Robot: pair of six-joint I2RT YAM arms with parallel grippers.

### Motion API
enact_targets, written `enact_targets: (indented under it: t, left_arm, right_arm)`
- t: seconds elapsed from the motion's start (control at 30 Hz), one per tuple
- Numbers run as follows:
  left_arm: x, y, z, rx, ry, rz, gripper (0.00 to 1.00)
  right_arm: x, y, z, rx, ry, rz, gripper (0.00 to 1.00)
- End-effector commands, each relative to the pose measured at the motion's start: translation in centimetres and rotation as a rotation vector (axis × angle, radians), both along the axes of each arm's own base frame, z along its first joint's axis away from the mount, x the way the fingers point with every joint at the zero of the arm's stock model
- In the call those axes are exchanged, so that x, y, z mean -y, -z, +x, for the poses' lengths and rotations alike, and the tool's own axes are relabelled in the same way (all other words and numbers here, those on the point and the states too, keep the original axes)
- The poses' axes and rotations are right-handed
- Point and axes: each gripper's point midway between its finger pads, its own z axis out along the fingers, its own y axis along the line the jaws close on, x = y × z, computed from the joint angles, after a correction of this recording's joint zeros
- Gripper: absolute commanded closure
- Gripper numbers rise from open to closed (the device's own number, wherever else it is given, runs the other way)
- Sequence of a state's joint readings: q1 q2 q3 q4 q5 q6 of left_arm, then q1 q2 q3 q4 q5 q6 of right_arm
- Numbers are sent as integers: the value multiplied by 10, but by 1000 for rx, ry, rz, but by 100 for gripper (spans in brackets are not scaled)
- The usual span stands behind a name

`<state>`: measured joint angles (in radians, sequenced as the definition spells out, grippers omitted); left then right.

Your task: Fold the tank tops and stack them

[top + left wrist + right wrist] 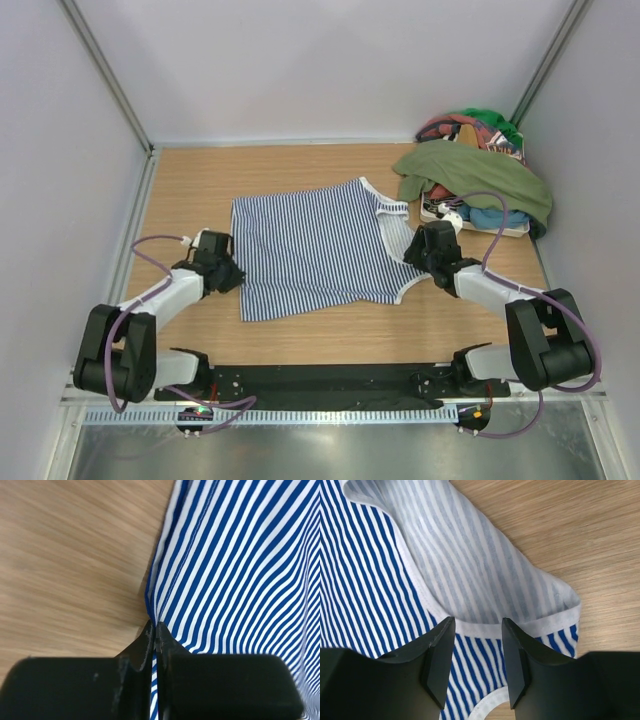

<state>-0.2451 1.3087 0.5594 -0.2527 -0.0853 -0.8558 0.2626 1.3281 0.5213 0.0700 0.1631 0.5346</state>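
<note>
Striped tank top [310, 255] lying spread across the middle of the tabletop [200, 190], with 2 hands at its opposite ends.
The wooden tabletop is carrying everything; the navy-and-white top is lying flat on it, hem pointing left and white-trimmed straps pointing right. At the far right corner a pile of clothes [480, 215] is sitting in a heap, and the olive green tank top [470, 170] is draping over it, almost touching the striped one. The left hand [155, 627] is pinching the striped top's left edge, fingers closed tight with a sliver of striped cloth showing between them. The right hand [477, 630] is standing partly open at the strap end, its 2 fingers straddling the white trim and gripping nothing.
</note>
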Motion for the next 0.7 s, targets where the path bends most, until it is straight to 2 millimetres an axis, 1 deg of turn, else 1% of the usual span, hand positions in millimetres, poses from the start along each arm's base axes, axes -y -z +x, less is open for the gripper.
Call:
enact_targets:
  t: [0.0,0.03,0.1,0.17,0.2,0.23,0.3,0.33,0.37,0.4,0.47,0.5,0.53,0.57,0.6,0.63,0.67]
  left_arm:
    - [-27,-10,-2,14,-68,24,100]
    - [-40,-13,0,12,-106,33,100]
    - [-57,-22,3,11,-123,60,100]
    - [-85,-26,4,7,-209,69,100]
    - [-90,-30,11,35,-228,61,100]
    - [-94,-26,11,37,-250,50,100]
    - [-95,-24,17,51,-255,35,100]
    - [-97,-25,20,51,-251,44,99]
    - [-99,-20,21,32,-243,64,99]
    - [-103,-20,23,30,-236,88,99]
    - [-113,-15,22,20,-259,136,100]
    - [-115,-12,22,22,-263,147,100]
    - [-116,-12,23,22,-265,151,100]
    - [-117,-9,23,16,-270,149,100]
    - [-116,-8,24,16,-272,140,100]
    - [-116,-7,25,16,-275,133,100]
    - [-116,-6,25,18,-279,128,100]
  right_arm:
    - [-1,-21,13,96,24,15,52]
    - [-1,-21,12,97,24,16,52]
    - [0,-22,12,99,28,14,52]
    - [-1,-22,12,100,23,16,52]
    - [-2,-22,12,101,18,17,52]
    - [-2,-23,13,107,17,17,52]
    - [-3,-23,13,111,11,18,52]
    - [-4,-25,14,120,4,25,52]
    - [-5,-25,15,122,0,27,52]
    - [-9,-29,18,134,-16,36,51]
    - [-11,-30,21,135,-20,39,52]
    - [-16,-31,26,128,-40,48,51]
    - [-20,-38,30,139,-51,58,52]
    - [-25,-42,39,139,-63,70,52]
    - [-29,-41,42,127,-73,73,52]
    - [-33,-33,45,99,-76,75,51]
    - [-37,-42,57,113,-76,82,51]
